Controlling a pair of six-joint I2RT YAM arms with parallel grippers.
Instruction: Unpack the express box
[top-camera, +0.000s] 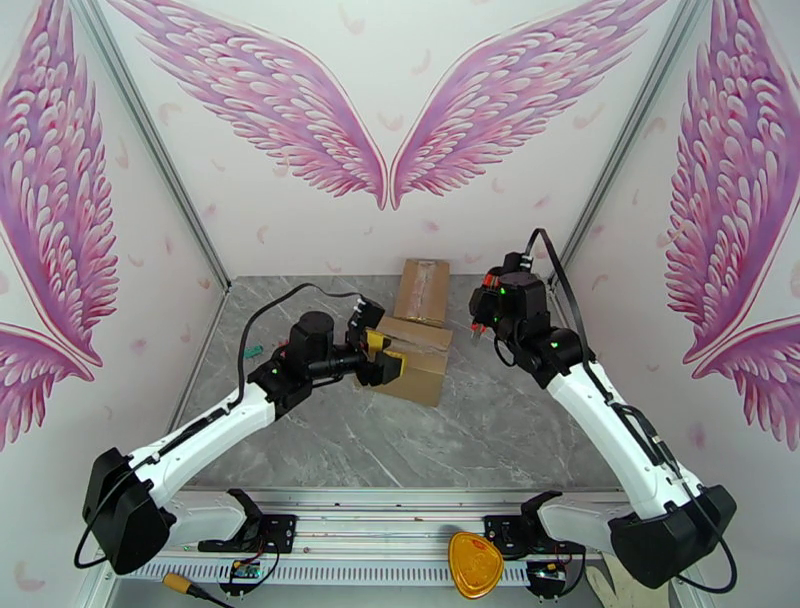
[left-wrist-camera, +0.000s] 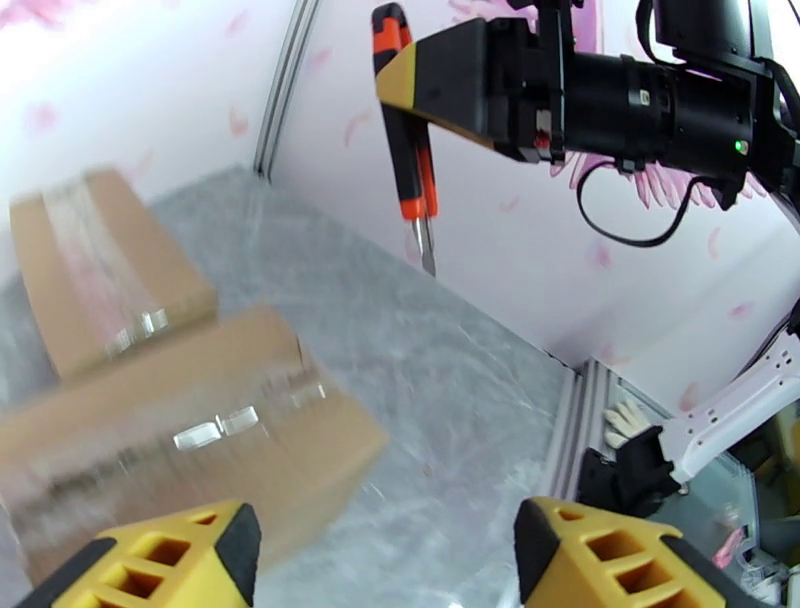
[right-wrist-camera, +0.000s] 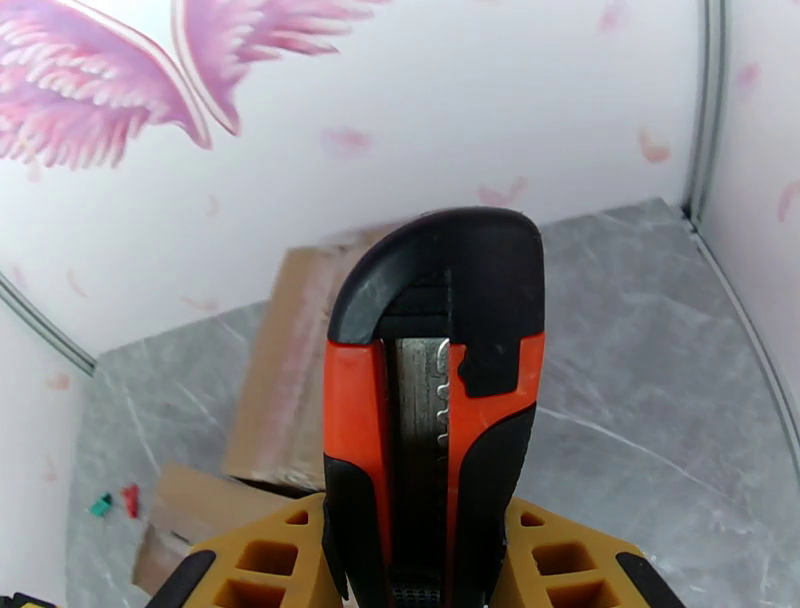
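Right gripper (right-wrist-camera: 435, 560) is clamped on an orange-and-black utility knife (right-wrist-camera: 435, 400). Left gripper (left-wrist-camera: 385, 555) has its jaws apart at the left end of the express box (top-camera: 420, 365), mid-frame in the top view. A second box (top-camera: 422, 290) lies just above it.

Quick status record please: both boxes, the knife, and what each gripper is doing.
near box: on the table, closed, clear tape along its top
far box: just behind it, closed, taped
utility knife: blade out, tip pointing down, clear of both boxes
right gripper: shut on the utility knife, raised to the right of the boxes
left gripper: jaws apart beside the near box, holding nothing
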